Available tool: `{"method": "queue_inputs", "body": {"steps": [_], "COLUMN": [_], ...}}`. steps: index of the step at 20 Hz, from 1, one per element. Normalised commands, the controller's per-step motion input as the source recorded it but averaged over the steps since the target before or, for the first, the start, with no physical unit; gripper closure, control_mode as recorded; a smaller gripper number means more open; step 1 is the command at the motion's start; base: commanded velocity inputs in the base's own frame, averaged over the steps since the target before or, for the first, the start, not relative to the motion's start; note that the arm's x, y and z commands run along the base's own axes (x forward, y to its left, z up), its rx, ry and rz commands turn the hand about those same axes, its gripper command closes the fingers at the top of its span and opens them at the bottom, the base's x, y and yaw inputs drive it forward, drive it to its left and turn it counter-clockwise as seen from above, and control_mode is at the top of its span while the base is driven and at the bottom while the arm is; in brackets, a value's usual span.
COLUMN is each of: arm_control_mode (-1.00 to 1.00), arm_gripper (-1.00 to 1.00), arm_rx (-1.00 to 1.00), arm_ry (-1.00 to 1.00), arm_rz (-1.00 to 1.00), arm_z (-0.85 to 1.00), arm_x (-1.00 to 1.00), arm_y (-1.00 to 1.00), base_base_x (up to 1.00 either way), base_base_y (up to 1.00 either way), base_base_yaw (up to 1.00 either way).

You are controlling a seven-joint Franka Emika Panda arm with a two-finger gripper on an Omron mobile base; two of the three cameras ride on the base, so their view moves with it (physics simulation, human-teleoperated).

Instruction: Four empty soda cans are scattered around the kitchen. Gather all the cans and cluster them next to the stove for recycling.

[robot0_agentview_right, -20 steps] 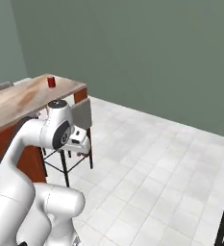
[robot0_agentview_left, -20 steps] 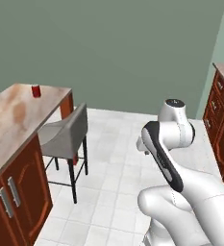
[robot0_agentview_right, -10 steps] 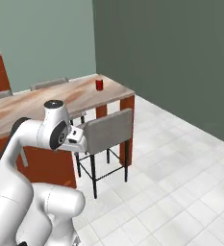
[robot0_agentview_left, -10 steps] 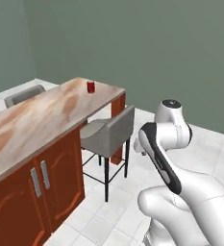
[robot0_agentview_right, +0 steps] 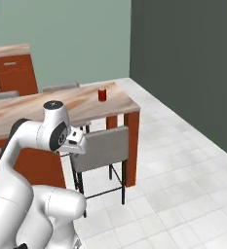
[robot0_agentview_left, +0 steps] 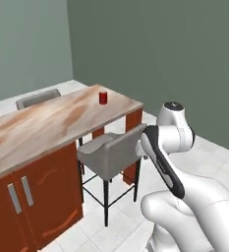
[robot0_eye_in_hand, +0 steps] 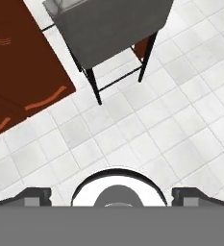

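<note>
One red soda can (robot0_agentview_left: pixel 102 97) (robot0_agentview_right: pixel 102 94) stands upright near the far end of the long island's beige marbled countertop (robot0_agentview_left: pixel 47 123) (robot0_agentview_right: pixel 32 109). My arm is folded close to the base, well short of the can, with the hand (robot0_agentview_right: pixel 76 141) hanging over the tiled floor beside the island. In the hand view my gripper (robot0_eye_in_hand: pixel 112 196) is open, its dark fingertips (robot0_eye_in_hand: pixel 36 194) wide apart with nothing between them, looking down at floor tiles. The stove is out of view.
A grey bar stool (robot0_agentview_left: pixel 111 152) (robot0_agentview_right: pixel 98 148) (robot0_eye_in_hand: pixel 108 24) stands against the island's near side, between me and the can. Another grey stool (robot0_agentview_left: pixel 37 97) (robot0_agentview_right: pixel 61 87) stands on the far side. Reddish-brown cabinets (robot0_agentview_right: pixel 10 73) line the back wall. Open tiled floor (robot0_agentview_right: pixel 183 160) lies right.
The whole scene has shifted because the base moved: the island, stool and red can now sit nearer and more central. The arm keeps the same folded pose.
</note>
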Motion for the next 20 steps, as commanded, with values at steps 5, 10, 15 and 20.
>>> {"method": "queue_inputs", "body": {"steps": [5, 10, 15, 20], "arm_control_mode": [1.00, 1.00, 1.00, 1.00], "arm_gripper": [-1.00, -1.00, -1.00, -1.00], "arm_rx": [0.00, 0.00, 0.00, 0.00], "arm_ry": [0.00, 0.00, 0.00, 0.00], "arm_rz": [0.00, 0.00, 0.00, 0.00], "arm_z": [0.00, 0.00, 0.00, 0.00], "arm_x": [0.00, 0.00, 0.00, 0.00], "arm_y": [0.00, 0.00, 0.00, 0.00], "base_base_x": [0.59, 0.62, 0.66, 0.74], "base_base_y": [-0.83, -0.65, -0.47, -0.14], "base_base_yaw": [0.38, 0.33, 0.30, 0.21]}}
